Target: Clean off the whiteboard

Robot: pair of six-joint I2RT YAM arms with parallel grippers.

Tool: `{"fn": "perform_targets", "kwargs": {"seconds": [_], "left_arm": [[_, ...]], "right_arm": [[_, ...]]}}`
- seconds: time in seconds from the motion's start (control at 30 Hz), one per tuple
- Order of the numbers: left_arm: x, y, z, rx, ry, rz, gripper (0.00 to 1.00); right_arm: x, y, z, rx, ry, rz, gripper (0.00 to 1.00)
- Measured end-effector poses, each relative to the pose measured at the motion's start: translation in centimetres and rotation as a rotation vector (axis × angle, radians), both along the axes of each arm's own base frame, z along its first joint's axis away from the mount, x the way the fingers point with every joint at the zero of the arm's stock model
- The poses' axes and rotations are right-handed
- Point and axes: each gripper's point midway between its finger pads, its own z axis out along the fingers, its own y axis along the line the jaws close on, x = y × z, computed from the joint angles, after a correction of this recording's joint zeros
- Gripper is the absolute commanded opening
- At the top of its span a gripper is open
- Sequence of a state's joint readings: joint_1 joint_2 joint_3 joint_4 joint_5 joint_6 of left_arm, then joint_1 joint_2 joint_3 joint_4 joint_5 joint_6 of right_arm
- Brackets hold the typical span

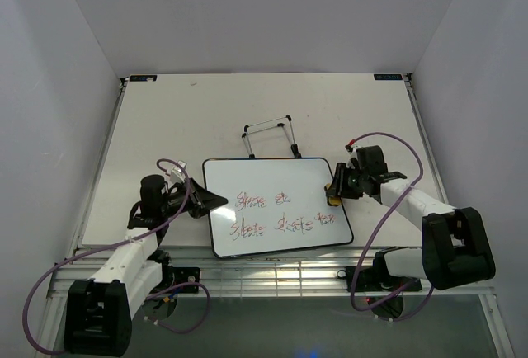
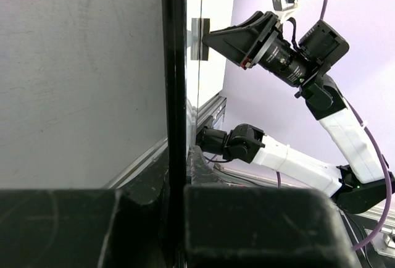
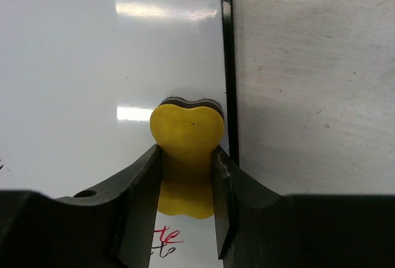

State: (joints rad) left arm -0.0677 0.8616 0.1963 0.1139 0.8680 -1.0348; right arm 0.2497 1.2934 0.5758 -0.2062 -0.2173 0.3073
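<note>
A white table (image 1: 165,119) filled the floor of a pale, bare-walled booth, with a thin wire stand (image 1: 270,135) lying toward its middle; just in front of that stand, close to the near edge and between the two arms, the whiteboard (image 1: 272,178) lay flat, its long axis running left to right. Two rows of red and black writing (image 1: 280,214) crossed its nearer half, so the job looked barely begun; the upper half was blank.

The left pincer (image 1: 216,201) was pressed together on the board's left edge; in the left wrist view the black rim ran straight between the two fingers, which suggested that this arm was there to hold the board steady. The right pincer (image 3: 185,175) was pinching a small yellow eraser (image 3: 187,129), its jaws tight on both sides of the block; the eraser sat on the glossy surface just inside the right rim, touching or nearly touching the board.

From that eraser the writing lay to the robot's left and a little nearer the bases; the right arm was plainly the one placed to reach it. The coming stroke would likely run leftward along the board's length, across the rows and toward the clamped edge; a push that way would press the board against the left grip rather than slide it off the table.
</note>
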Motion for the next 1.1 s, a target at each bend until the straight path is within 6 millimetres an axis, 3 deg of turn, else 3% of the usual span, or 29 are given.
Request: {"fn": "perform_targets", "kwargs": {"seconds": [0.17,0.43,0.53,0.7,0.87,1.1], "left_arm": [[0.1,0.1,-0.1,-0.002,-0.001,-0.002,0.00],[0.2,0.1,-0.3,-0.001,-0.001,-0.008,0.00],[0.2,0.1,-0.3,0.000,-0.001,-0.008,0.00],[0.2,0.1,-0.3,0.000,-0.001,-0.008,0.00],[0.2,0.1,-0.3,0.000,-0.001,-0.009,0.00],[0.2,0.1,-0.3,0.000,0.000,-0.010,0.00]], "right_arm": [[-0.8,2.5,0.8,0.073,-0.052,0.117,0.21],[-3.4,11.3,3.7,0.214,-0.117,0.378,0.21],[-3.7,13.2,4.4,0.229,-0.114,0.414,0.21],[-2.4,12.2,4.0,0.185,-0.087,0.354,0.21],[-0.6,8.7,2.7,0.121,-0.068,0.232,0.20],[-1.5,10.3,3.1,0.061,-0.131,0.310,0.20]]}}
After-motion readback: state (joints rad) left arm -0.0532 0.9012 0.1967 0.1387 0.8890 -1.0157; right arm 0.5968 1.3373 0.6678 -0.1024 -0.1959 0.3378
